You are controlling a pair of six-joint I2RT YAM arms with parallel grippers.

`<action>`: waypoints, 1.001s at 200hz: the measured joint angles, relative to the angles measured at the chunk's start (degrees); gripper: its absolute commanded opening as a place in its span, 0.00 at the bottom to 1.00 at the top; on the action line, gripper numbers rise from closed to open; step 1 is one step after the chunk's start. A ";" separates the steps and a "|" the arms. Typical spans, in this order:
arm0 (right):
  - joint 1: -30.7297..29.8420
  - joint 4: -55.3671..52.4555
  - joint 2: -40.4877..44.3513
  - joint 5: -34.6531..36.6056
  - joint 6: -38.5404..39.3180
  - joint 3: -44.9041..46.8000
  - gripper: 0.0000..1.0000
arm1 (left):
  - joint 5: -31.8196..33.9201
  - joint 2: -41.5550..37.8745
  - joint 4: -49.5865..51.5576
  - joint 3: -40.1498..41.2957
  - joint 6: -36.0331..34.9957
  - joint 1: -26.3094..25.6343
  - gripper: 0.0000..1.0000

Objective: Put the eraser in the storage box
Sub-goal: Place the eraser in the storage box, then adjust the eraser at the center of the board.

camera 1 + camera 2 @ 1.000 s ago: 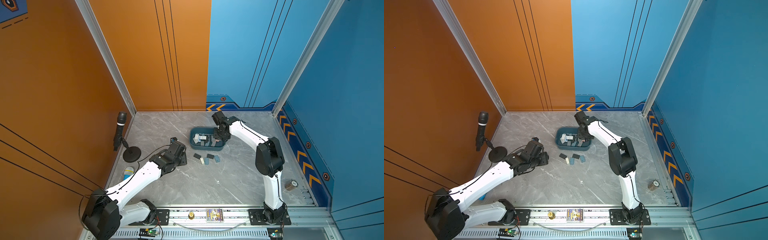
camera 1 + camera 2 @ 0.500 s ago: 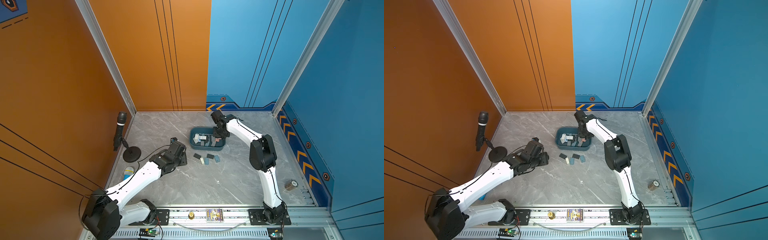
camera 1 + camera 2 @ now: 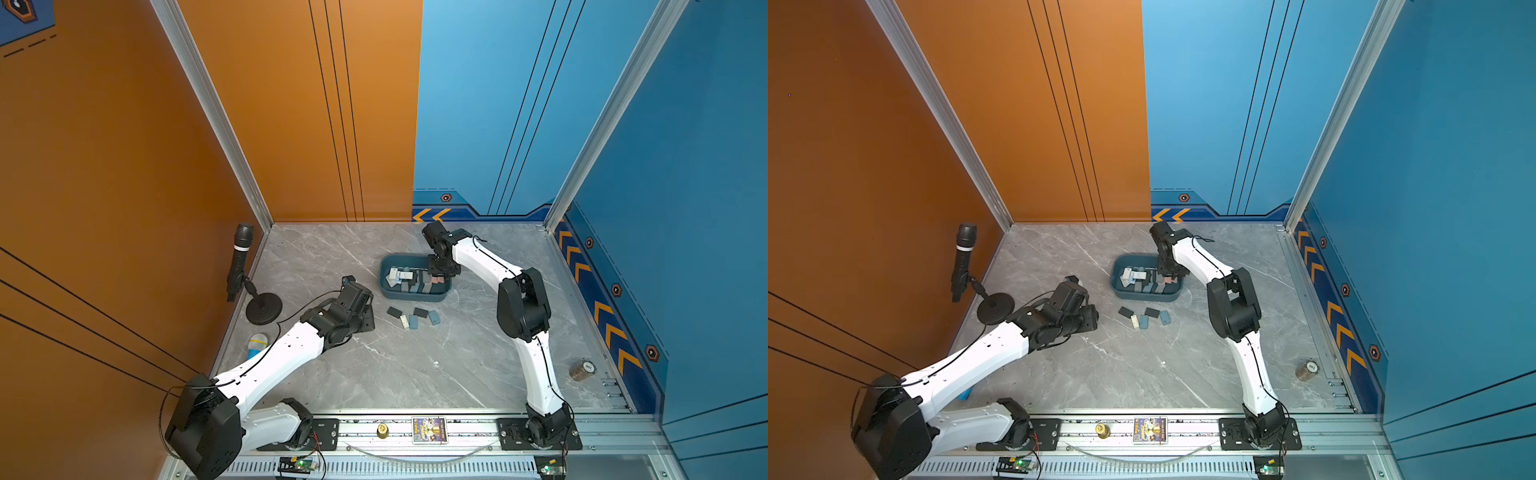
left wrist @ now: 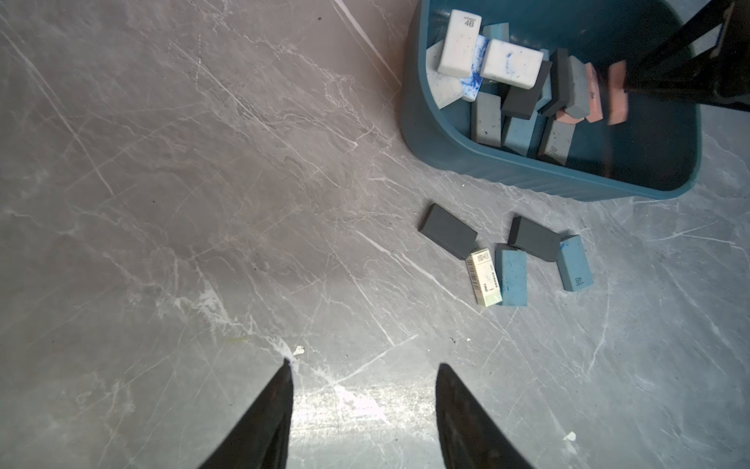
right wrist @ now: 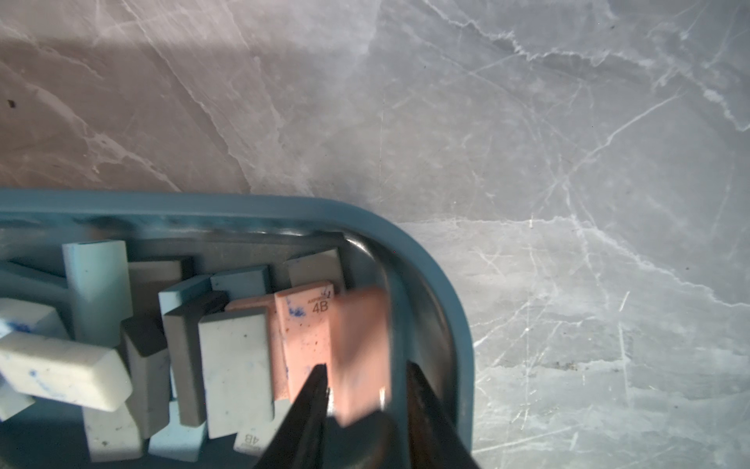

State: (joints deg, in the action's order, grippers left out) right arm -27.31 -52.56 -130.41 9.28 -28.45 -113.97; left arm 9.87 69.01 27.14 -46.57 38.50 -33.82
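Grey marble tabletop (image 4: 203, 182) lay bare under my left claw (image 4: 364, 364), whose fingers were spread wide with nothing between them. Ahead of that claw, five loose erasers (image 4: 514, 278) sat clustered just short of the teal storage box (image 4: 527, 174). My right claw (image 5: 365, 365) hung over one end of the box, jaws parted wider than the pink eraser (image 5: 361, 333). It showed blurred between them, beside the heaped erasers (image 5: 235, 365) already inside.
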 measured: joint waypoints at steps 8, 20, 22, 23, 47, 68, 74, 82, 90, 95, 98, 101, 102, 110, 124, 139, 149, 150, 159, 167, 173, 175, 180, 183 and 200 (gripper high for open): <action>0.00 0.00 0.00 0.02 -0.07 0.00 0.39 | 0.00 0.00 -0.02 0.00 0.00 0.00 0.57; 0.00 -0.02 0.00 0.00 -0.02 0.00 0.40 | 0.00 0.00 -0.02 0.02 -0.02 0.00 0.57; 0.00 0.00 0.00 0.00 -0.04 0.00 0.40 | 0.00 0.00 -0.02 0.02 0.00 0.00 0.57; 0.00 0.00 0.00 0.00 -0.02 0.00 0.40 | 0.00 0.00 -0.02 0.02 0.00 0.00 0.57; 0.00 -0.02 0.00 0.00 -0.04 0.00 0.41 | 0.00 0.11 -0.02 0.00 0.00 0.00 0.58; 0.00 -0.04 0.13 -0.04 -0.04 0.00 0.42 | -0.26 0.81 -0.07 0.00 -0.02 0.00 0.60; -0.02 -0.15 0.33 -0.11 -0.04 0.00 0.42 | -0.50 1.16 -0.11 0.00 0.00 0.00 0.60; -0.13 -0.46 0.96 -0.15 -0.04 0.00 0.42 | -0.92 1.73 -0.17 0.00 -0.04 0.00 0.61; -0.24 -0.70 1.88 -0.15 -0.04 0.04 0.43 | -1.31 2.38 -0.22 0.00 -0.02 -0.04 0.63; -0.35 -0.85 2.69 -0.13 -0.04 0.04 0.43 | -1.49 2.78 -0.22 -0.04 -0.04 -0.04 0.64; -0.44 -0.90 3.19 -0.13 -0.04 0.13 0.43 | -1.60 3.10 -0.22 -0.09 0.02 -0.11 0.64; -0.50 -0.94 3.93 -0.11 -0.04 0.17 0.43 | -1.77 3.45 -0.24 -0.11 -0.07 -0.20 0.65; -0.55 -0.94 4.09 -0.09 -0.04 0.22 0.43 | -1.84 3.54 -0.24 -0.13 -0.07 -0.22 0.65; -0.85 -0.85 6.23 -0.04 -0.04 0.66 0.43 | -2.16 4.48 -0.20 -0.39 -0.02 -0.37 0.67; -1.49 -0.83 11.04 0.04 -0.04 2.14 0.43 | -2.62 6.54 -0.22 -1.25 0.00 -0.76 0.69; -2.23 -0.20 16.70 0.24 -0.07 4.50 0.44 | -2.91 8.94 -0.22 -2.73 0.28 -1.14 0.72; -2.75 0.26 20.81 0.72 -0.15 6.69 0.44 | -3.10 10.82 -0.24 -3.98 0.37 -1.55 0.73; -2.80 0.42 21.40 0.74 -0.24 7.08 0.44 | -3.15 11.06 -0.24 -4.17 0.42 -1.60 0.73; -3.15 1.16 24.57 1.11 -0.35 9.42 0.44 | -3.37 12.72 -0.28 -5.42 0.68 -2.01 0.74; -3.26 1.51 27.47 1.53 -0.57 11.87 0.45 | -3.54 14.34 -0.42 -6.56 1.07 -2.40 0.76; -3.28 1.86 29.27 1.66 -0.90 13.73 0.45 | -3.69 15.39 -0.42 -7.39 1.42 -2.69 0.77; -3.28 1.88 29.70 1.81 -0.96 14.16 0.45 | -3.74 15.82 -0.46 -7.69 1.53 -2.78 0.77; -3.23 2.14 31.12 2.10 -1.14 15.85 0.45 | -3.80 16.72 -0.42 -8.46 1.79 -3.08 0.78; -3.21 2.21 31.71 2.27 -1.27 16.55 0.45 | -3.87 17.46 -0.46 -9.01 1.90 -3.30 0.78; -3.02 2.56 34.84 3.34 -1.95 21.09 0.45 | -3.87 20.63 -0.59 -11.41 3.13 -4.52 0.80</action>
State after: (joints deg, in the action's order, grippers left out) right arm -30.33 -50.00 -95.57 12.62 -30.39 -92.88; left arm 6.00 89.65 26.55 -57.98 41.63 -38.35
